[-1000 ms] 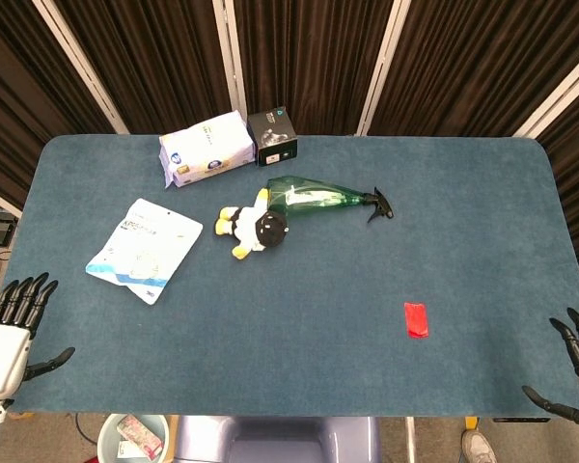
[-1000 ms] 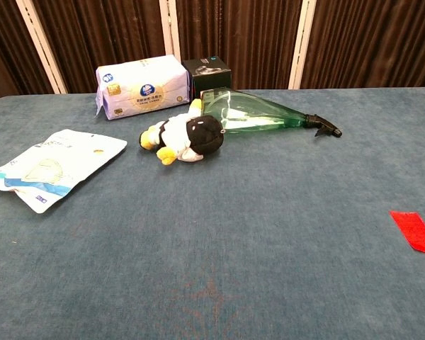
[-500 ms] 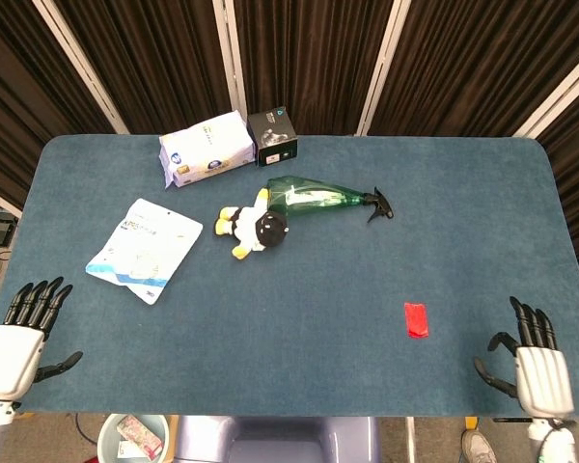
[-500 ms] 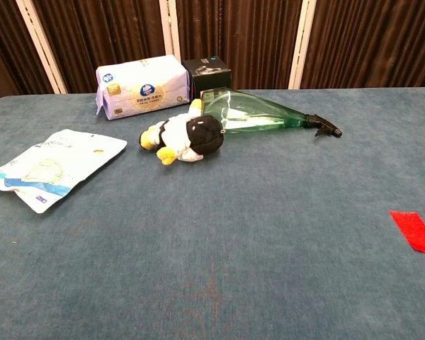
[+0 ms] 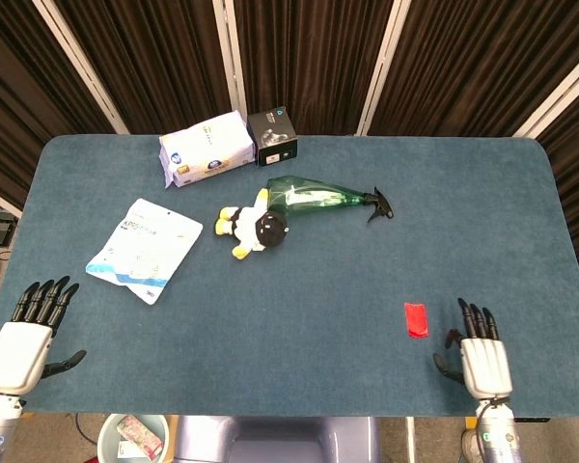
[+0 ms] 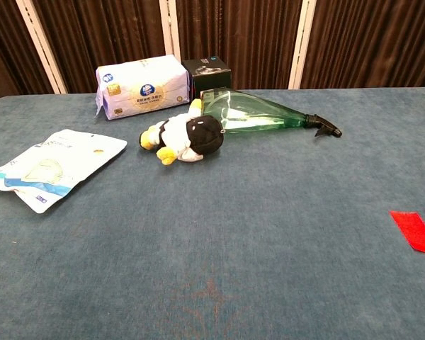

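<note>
My right hand (image 5: 481,357) hovers over the near edge of the blue table (image 5: 318,289), open and holding nothing; a small red card (image 5: 416,319) (image 6: 414,230) is the closest thing to it, just to its left. At the near left corner my left hand (image 5: 25,338) is open too, empty, nearest to a white and blue packet (image 5: 145,249) (image 6: 48,167). A plush penguin (image 5: 254,228) (image 6: 185,137) lies mid-table against a green spray bottle (image 5: 320,198) (image 6: 258,115) that lies on its side. Neither hand shows in the chest view.
A pack of tissues (image 5: 206,148) (image 6: 141,86) and a small black box (image 5: 272,136) (image 6: 207,71) stand at the far edge. Dark curtains hang behind the table. A bin (image 5: 132,439) sits on the floor below the near edge.
My right hand has moved left along the near edge, from the right corner toward the red card. My left hand has shifted slightly forward and right. The objects have stayed put.
</note>
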You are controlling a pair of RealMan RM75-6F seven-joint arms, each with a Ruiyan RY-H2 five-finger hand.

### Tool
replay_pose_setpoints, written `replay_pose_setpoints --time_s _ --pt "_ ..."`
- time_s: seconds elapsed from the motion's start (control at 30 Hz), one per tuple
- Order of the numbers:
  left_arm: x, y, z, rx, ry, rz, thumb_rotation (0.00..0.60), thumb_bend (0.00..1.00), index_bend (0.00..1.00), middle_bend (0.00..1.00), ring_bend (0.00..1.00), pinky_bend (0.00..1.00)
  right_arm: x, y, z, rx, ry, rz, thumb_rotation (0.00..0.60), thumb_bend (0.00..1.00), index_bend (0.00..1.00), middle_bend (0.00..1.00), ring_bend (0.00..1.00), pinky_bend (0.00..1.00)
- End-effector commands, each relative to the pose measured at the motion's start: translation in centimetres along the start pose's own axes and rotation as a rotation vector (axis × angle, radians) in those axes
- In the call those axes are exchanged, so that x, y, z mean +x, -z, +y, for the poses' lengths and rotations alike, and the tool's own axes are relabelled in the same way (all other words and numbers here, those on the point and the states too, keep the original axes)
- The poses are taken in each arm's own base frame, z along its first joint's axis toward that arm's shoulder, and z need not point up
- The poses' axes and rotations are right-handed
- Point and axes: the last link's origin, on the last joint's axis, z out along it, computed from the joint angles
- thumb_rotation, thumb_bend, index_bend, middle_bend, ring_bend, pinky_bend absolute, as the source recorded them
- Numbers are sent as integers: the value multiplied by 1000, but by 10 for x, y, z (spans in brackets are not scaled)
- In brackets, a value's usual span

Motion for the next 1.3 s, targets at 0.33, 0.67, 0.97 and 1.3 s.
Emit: replay_pose_setpoints --time_s 0.33,0.67,0.97,1.3 --pt "-2 -5 -5 15 16 19 600 33 0 0 0 0 -14 -2 -22 44 34 -34 600 295 506 0 0 0" --pt "-6 -10 -4 45 2 20 600 33 0 0 0 0 -25 -19 -21 49 53 -71 600 295 488 0 0 0" --pt "-11 -17 -8 92 -9 30 600 32 0 0 0 0 -24 -33 -15 48 63 -76 600 295 474 0 0 0" --pt "-16 -24 -10 111 -22 18 600 32 0 0 0 0 -26 -43 -16 42 65 -89 600 295 469 0 0 0"
